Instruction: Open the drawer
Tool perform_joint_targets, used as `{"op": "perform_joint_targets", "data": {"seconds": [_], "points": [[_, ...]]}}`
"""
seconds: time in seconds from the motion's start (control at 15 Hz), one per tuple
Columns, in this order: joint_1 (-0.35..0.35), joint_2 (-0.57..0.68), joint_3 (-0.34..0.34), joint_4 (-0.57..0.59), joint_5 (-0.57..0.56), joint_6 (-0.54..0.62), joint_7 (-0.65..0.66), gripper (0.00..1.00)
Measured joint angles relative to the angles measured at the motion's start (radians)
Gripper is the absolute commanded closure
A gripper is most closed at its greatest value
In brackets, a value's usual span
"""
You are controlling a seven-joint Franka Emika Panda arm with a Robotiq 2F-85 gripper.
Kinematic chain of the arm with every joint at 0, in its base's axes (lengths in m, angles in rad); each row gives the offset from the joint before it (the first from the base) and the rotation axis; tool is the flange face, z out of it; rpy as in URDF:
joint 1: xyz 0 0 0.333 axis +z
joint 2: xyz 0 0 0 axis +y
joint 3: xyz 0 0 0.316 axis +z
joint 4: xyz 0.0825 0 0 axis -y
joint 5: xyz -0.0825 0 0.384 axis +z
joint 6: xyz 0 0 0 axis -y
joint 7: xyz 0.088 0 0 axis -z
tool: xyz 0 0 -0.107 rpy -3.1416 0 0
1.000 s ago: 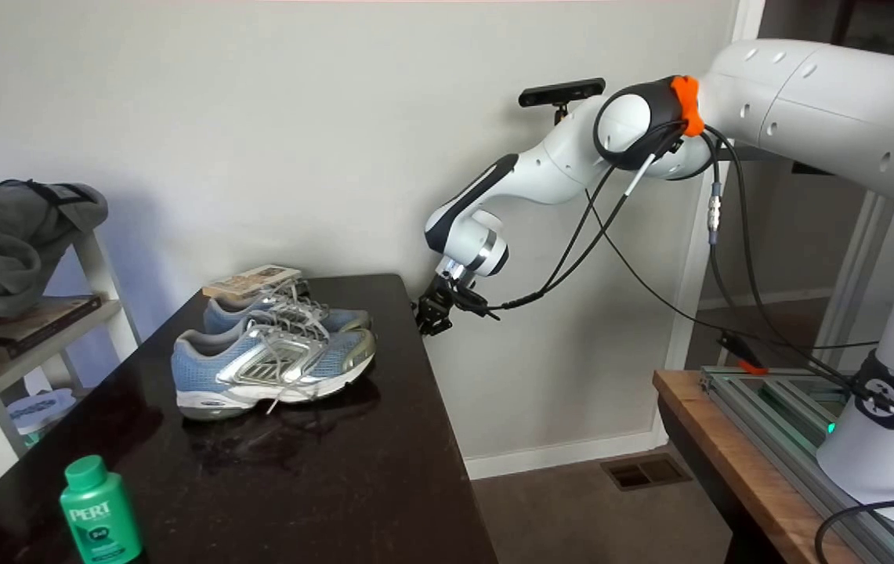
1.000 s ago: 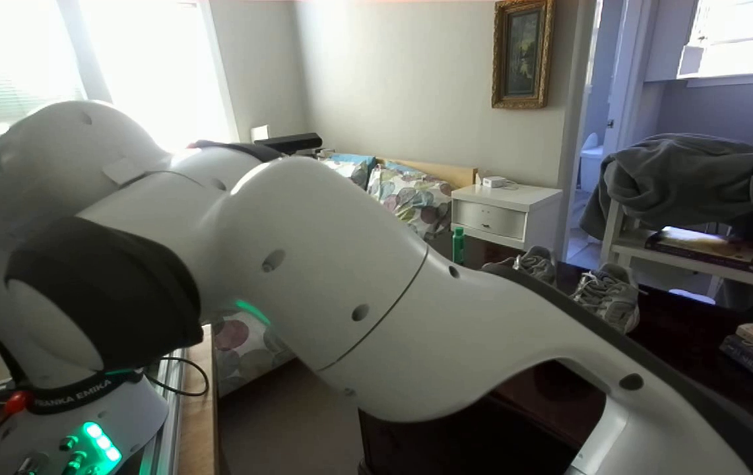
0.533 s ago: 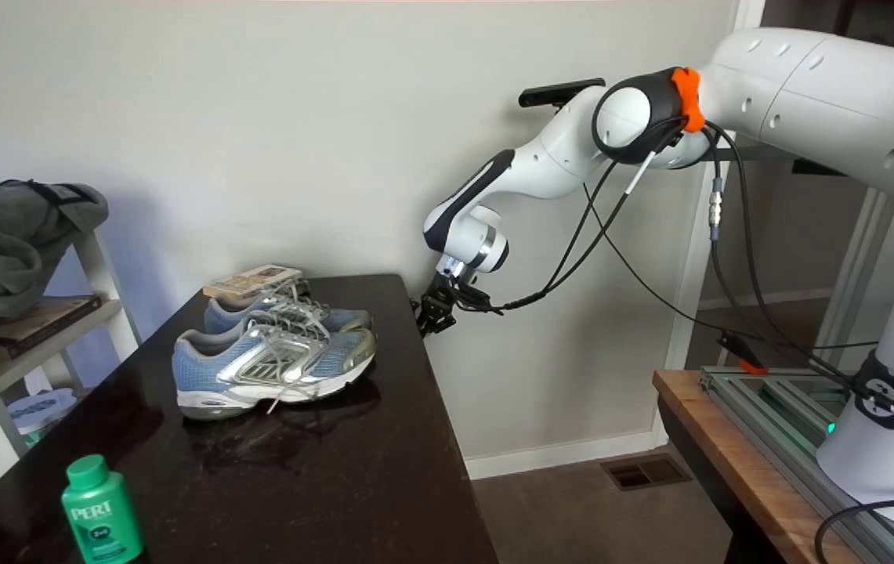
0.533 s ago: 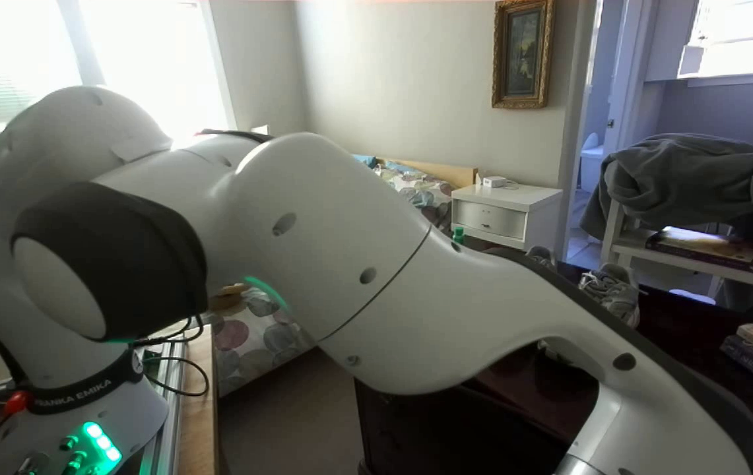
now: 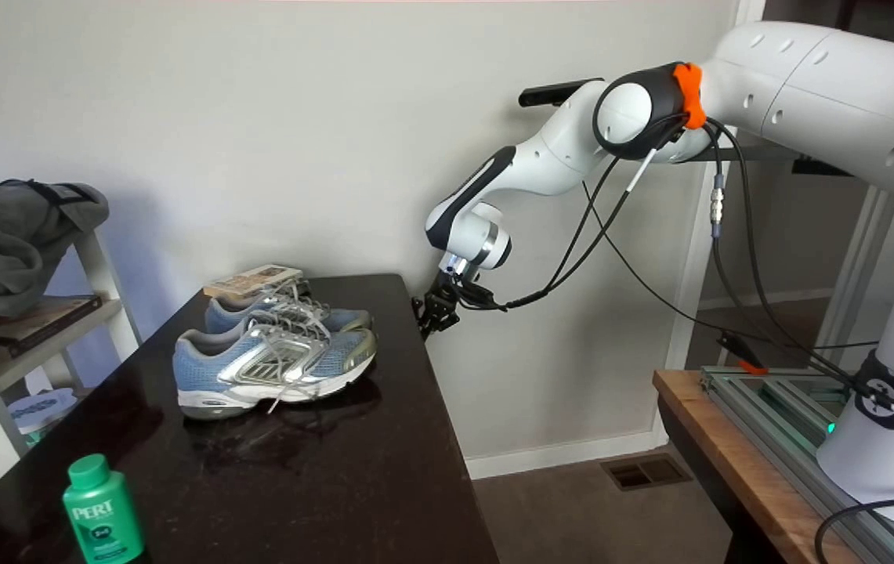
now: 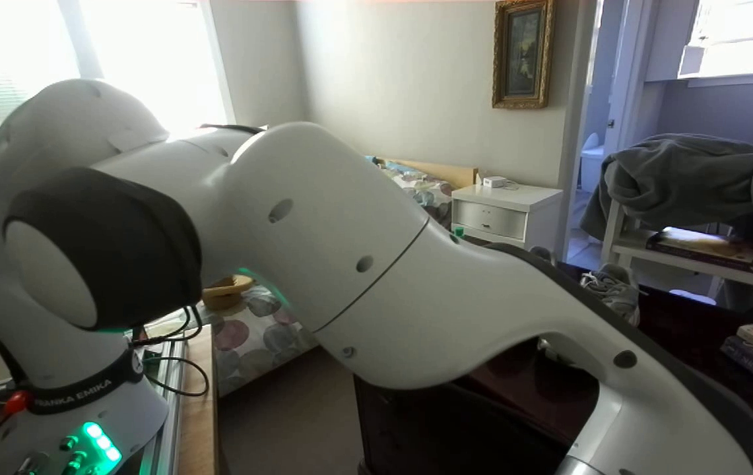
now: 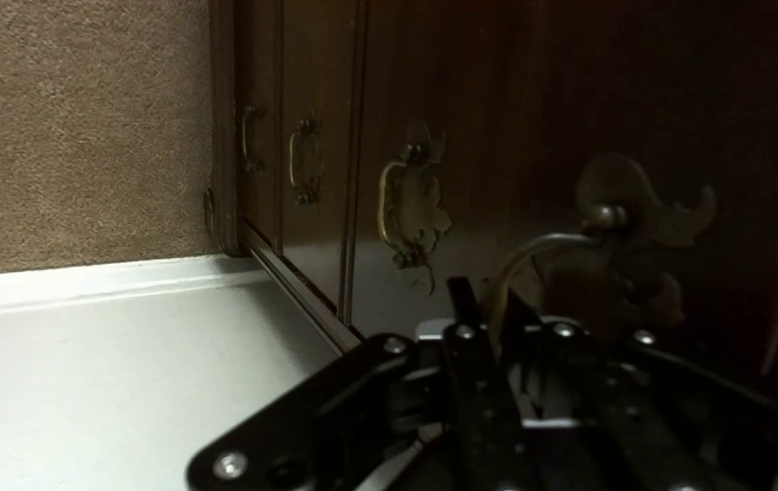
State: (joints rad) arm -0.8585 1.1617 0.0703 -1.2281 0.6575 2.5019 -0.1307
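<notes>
The drawer front (image 7: pixel 634 102) is dark brown wood in the wrist view, which shows the dresser's front turned sideways. Its curved brass handle (image 7: pixel 559 239) hangs from an ornate plate. My gripper (image 7: pixel 491 300) has its jaws close together on either side of this handle, which runs down between the fingers (image 7: pixel 462 300). In an exterior view the gripper (image 5: pixel 425 319) is at the far right edge of the dresser (image 5: pixel 321 486), close to the wall. The drawer front is hidden in that view, and no drawer shows past the top's edge.
Blue shoes (image 5: pixel 282 360), a green bottle (image 5: pixel 104 517) and books (image 5: pixel 255 280) stand on the dresser top. The wall (image 5: pixel 556 376) is close behind the gripper. Several more brass handles, such as the neighbouring handle (image 7: pixel 389 204), stand out from the dresser front.
The upper arm and elbow have risen. The gripper has barely moved, slightly right in an exterior view. The bottle and shoes there have shifted very slightly to the right too.
</notes>
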Motion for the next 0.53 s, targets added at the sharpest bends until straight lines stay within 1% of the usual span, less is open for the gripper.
{"op": "perform_joint_targets", "data": {"seconds": [0.2, 0.53], "points": [[0.000, -0.002, -0.008, -0.001, -0.001, -0.010, 0.000, 0.98], [-0.010, -0.044, -0.096, -0.037, -0.011, -0.123, -0.017, 0.98]]}}
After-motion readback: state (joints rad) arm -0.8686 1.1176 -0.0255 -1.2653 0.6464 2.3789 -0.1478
